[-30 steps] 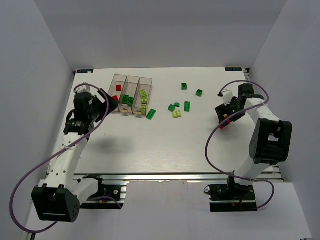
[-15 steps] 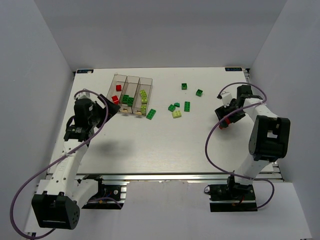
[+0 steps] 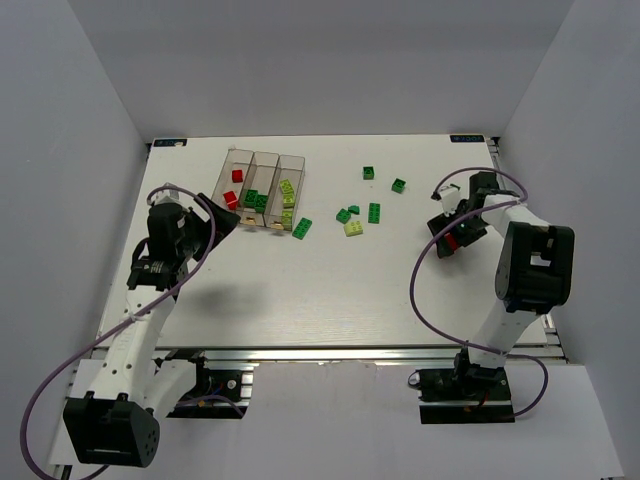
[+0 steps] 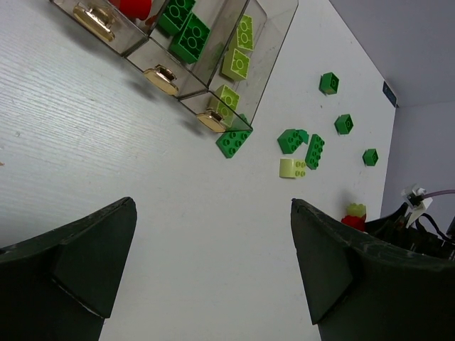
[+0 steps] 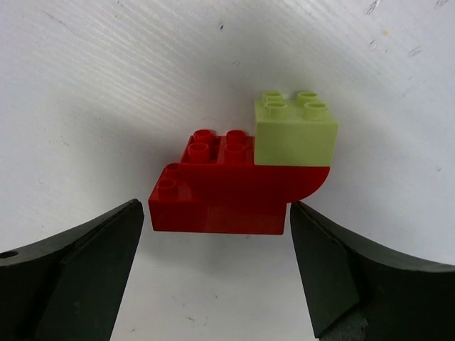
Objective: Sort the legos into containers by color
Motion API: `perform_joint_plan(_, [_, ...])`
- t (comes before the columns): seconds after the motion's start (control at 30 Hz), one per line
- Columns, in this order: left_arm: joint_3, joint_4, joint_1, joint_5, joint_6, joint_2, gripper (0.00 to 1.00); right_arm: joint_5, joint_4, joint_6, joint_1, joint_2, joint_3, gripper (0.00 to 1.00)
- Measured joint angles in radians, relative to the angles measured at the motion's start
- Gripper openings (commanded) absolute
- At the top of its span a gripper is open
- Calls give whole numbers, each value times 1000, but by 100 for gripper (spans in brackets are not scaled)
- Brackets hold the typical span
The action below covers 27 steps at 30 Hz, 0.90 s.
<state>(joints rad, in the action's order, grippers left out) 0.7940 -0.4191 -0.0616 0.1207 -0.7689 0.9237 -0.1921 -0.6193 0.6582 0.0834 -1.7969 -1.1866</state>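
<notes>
Your right gripper (image 5: 217,249) straddles the red lego (image 5: 213,195), jaws released, at the right side of the table (image 3: 320,300). A pale lego (image 5: 295,131) seems snapped onto it. Light, stiff, slick: pinch the red one's flat sides.

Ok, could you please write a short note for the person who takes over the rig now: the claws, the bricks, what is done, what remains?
Left claw: open, empty, near the three joined clear plastic bins.
Right claw: open, not gripping; between its fingers lies a red studded brick with a pale yellow-green brick stacked on it.
Done: red bricks in the left bin, dark green in the middle one, pale in the right one.
Left: the stacked pair, a green brick beside the bins, several loose dark green bricks and one loose pale brick mid-table.
</notes>
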Motion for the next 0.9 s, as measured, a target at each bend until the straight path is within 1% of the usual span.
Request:
perform_joint_plan(0.33, [0,0,0,0,-4,-10,98,11,-13,-1,-12,-36,-41,77])
perform_joint_plan(0.4, [0,0,0,1,-6,-13,98,11,-18,-3,-12,-43,-50,72])
perform_joint_plan(0.43, [0,0,0,1,-6,-14,98,11,-20,-4,-12,-45,-53,68])
perform_joint_plan(0.53, [0,0,0,6,-12,-21,98,10,-32,-6,-12,-49,-63,58])
perform_joint_plan(0.57, [0,0,0,11,-15,-23,98,10,-36,-6,-12,-51,-67,49])
perform_joint_plan(0.6, [0,2,0,20,-19,-23,98,8,-37,-6,-12,-53,-69,44])
perform_joint_plan(0.63, [0,5,0,27,-23,-23,98,6,-38,-5,-12,-54,-69,36])
perform_joint_plan(0.77, [-14,61,0,94,-61,-23,98,-27,-47,6,-12,-53,-69,20])
perform_joint_plan(0.9, [-60,152,0,178,-123,-21,97,-95,-74,35,-12,-36,-69,12])
